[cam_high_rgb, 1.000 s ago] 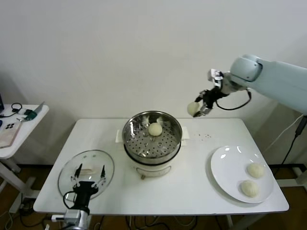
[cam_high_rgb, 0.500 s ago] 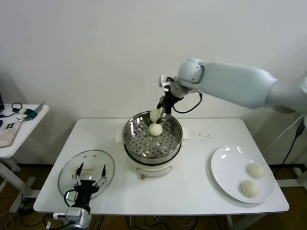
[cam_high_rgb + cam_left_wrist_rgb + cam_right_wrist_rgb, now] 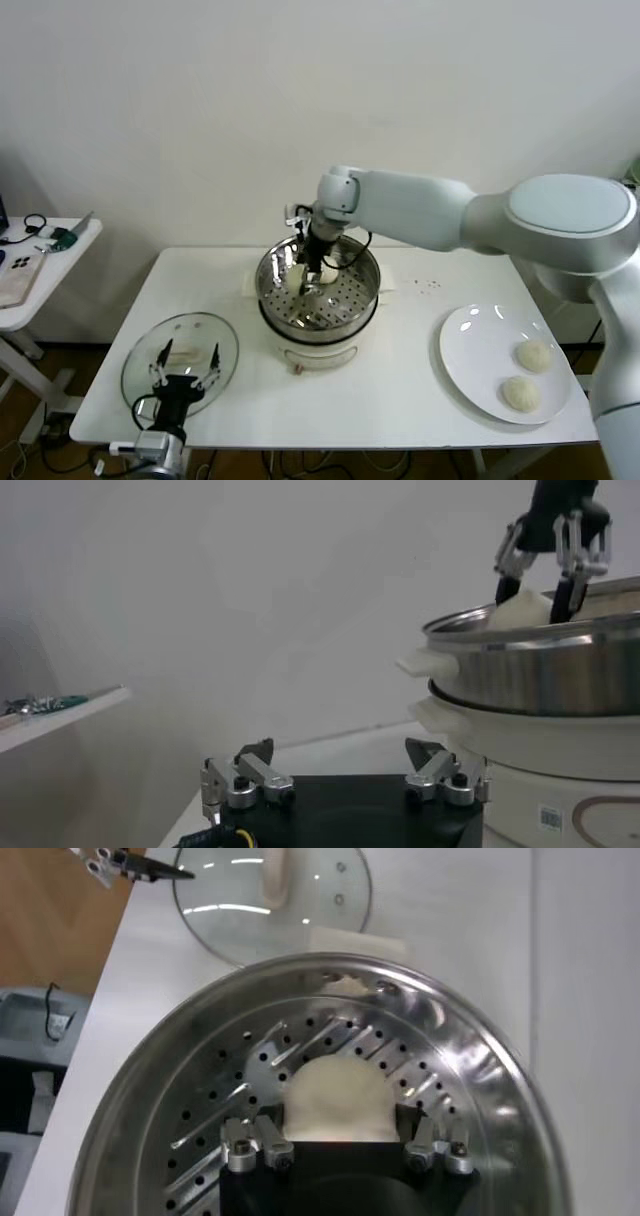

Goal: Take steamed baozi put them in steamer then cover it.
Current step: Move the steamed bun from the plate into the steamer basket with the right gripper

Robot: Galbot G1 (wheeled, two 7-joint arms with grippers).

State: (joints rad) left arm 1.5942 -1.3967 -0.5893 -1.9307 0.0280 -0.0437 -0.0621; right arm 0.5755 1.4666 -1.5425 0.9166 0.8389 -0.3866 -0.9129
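The steamer (image 3: pixel 318 290) is a round shiny metal basket with small holes in its floor. It sits on a white pot base in the middle of the head view, on the white surface (image 3: pixel 400 385). The right gripper (image 3: pixel 307 283) reaches down inside it at the left part of the basket. In the right wrist view a smooth cream-white bun (image 3: pixel 338 1100) sits between the jaws, low over the holed floor. The jaws are on both sides of the bun, and it is hard to tell if they still pinch it. A second bun can only partly be made out in the basket, because the arm covers the rest of it.

Two more buns (image 3: pixel 533 355) (image 3: pixel 520 393) lie on the white plate (image 3: pixel 480 350) at the lower right of the head view, well apart from the steamer. The cover (image 3: pixel 180 357), clear glass with a white handle, lies flat at the lower left. The left gripper (image 3: pixel 184 381) hangs just over its near edge with jaws spread wide, holding nothing.

There is bare surface between the steamer and the plate, and in front of the steamer.
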